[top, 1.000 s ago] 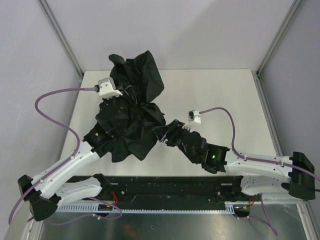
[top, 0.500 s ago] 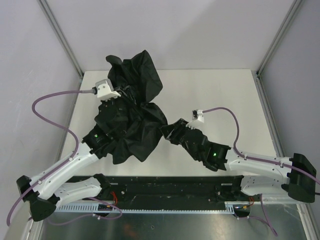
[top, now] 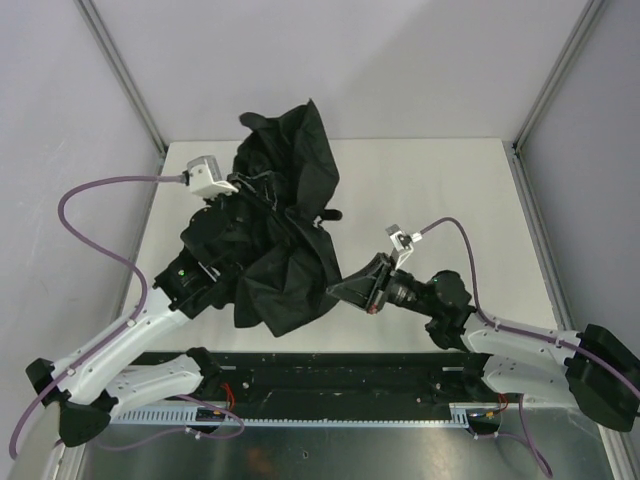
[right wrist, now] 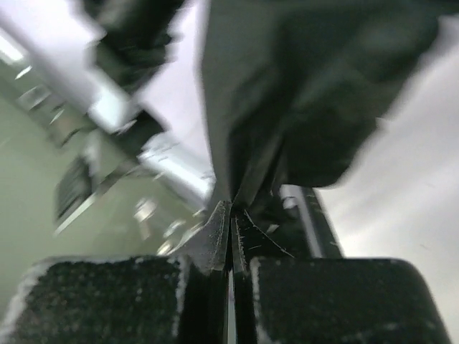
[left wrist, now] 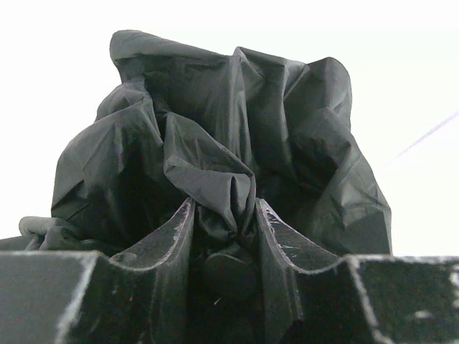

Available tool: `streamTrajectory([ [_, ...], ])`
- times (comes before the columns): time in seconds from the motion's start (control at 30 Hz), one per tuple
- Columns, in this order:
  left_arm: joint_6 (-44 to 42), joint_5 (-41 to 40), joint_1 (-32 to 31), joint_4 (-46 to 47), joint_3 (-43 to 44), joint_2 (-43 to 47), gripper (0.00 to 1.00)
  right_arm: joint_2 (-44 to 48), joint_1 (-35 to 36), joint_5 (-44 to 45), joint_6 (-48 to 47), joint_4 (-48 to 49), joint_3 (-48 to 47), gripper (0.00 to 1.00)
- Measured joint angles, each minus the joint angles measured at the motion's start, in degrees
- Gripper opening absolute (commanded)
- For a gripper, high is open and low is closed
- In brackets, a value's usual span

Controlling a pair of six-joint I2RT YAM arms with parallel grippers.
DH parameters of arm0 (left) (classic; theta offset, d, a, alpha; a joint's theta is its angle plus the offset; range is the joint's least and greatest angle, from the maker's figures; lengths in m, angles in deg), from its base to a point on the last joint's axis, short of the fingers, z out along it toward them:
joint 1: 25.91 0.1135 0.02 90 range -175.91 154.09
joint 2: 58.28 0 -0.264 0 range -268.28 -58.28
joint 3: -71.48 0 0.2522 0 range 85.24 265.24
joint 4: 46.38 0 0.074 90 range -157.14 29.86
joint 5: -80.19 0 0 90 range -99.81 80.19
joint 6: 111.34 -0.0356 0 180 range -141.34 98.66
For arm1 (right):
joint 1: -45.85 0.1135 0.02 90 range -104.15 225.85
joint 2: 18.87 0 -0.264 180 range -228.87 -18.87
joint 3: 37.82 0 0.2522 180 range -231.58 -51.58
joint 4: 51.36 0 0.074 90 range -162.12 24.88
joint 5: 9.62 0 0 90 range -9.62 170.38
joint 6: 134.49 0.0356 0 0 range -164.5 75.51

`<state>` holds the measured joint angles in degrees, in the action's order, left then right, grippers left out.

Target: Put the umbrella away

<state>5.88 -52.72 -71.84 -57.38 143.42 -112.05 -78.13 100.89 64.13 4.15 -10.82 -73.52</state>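
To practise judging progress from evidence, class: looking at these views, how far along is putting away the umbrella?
Done: the umbrella is collapsed, its canopy crumpled rather than spread. In hand: the left gripper clamps bunched fabric, and the right gripper is shut, apparently pinching a canopy edge. Left: the panels hang loose and unwrapped over the table; no sleeve or storage place is visible.

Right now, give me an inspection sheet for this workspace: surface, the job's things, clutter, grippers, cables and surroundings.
Surface: white table, with the umbrella over its left half.
Job's things: black umbrella, canopy crumpled, not folded up.
Clutter: nothing seen.
Grippers: left gripper clamped on a canopy fold; right gripper shut at the canopy's lower edge, any pinch unclear in the blur.
Cables: purple cables arc from both wrists.
Surroundings: grey walls, metal frame posts.
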Motion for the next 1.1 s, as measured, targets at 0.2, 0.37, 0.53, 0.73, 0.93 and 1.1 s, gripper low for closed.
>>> streamTrajectory([
  [0.2,5.6,13.8,1.3,-0.3,-0.3,-0.2,0.00,-0.3,1.2,-22.1,5.6,15.5,-0.2,0.00],
  [0.37,8.0,23.7,2.3,3.1,-4.0,-0.1,0.00,-0.3,6.6,-27.8,7.1,18.4,-0.3,0.00],
  [0.53,9.4,29.9,4.5,3.6,-5.9,-0.2,0.00,2.6,13.4,-19.7,-1.9,8.6,-1.1,0.29],
  [0.73,9.4,35.0,7.8,7.0,-5.9,-1.0,0.00,2.5,21.2,-4.3,-12.3,-8.0,-4.5,0.58],
  [0.93,9.3,51.0,12.9,7.5,-6.0,-1.2,0.00,12.1,17.1,5.7,-21.7,-36.5,-9.3,0.69],
  [1.1,7.5,66.0,18.7,5.8,-7.6,1.2,0.00,25.9,7.8,11.5,-26.6,-54.6,-14.0,0.82],
])
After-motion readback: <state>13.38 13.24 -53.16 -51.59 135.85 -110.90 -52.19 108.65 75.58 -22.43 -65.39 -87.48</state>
